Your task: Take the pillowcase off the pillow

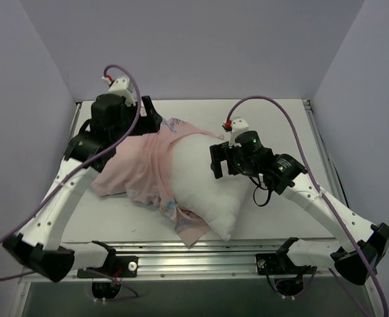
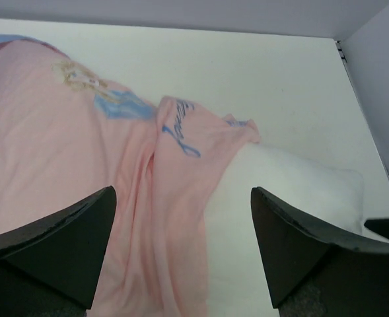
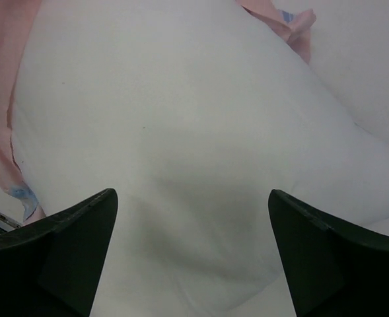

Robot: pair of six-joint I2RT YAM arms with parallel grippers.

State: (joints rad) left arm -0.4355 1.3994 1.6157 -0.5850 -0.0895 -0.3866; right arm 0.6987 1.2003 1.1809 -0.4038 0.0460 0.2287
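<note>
The white pillow (image 1: 204,178) lies on the table, its right half bare. The pink pillowcase (image 1: 131,168) is bunched over its left half, with a printed edge showing at the front. My left gripper (image 1: 151,117) is open above the far edge of the pillowcase. In the left wrist view my left gripper (image 2: 182,198) stands open over the pink pillowcase (image 2: 69,152), beside the bare pillow (image 2: 293,191). My right gripper (image 1: 215,162) is open over the pillow's middle. In the right wrist view my right gripper (image 3: 191,195) is empty above the pillow (image 3: 181,112); pillowcase folds (image 3: 2,99) show at the left.
The white table (image 1: 280,119) is boxed in by pale walls at the left, back and right. An aluminium rail (image 1: 201,254) runs along the near edge, between the arm bases. The pillow's front corner reaches close to that rail.
</note>
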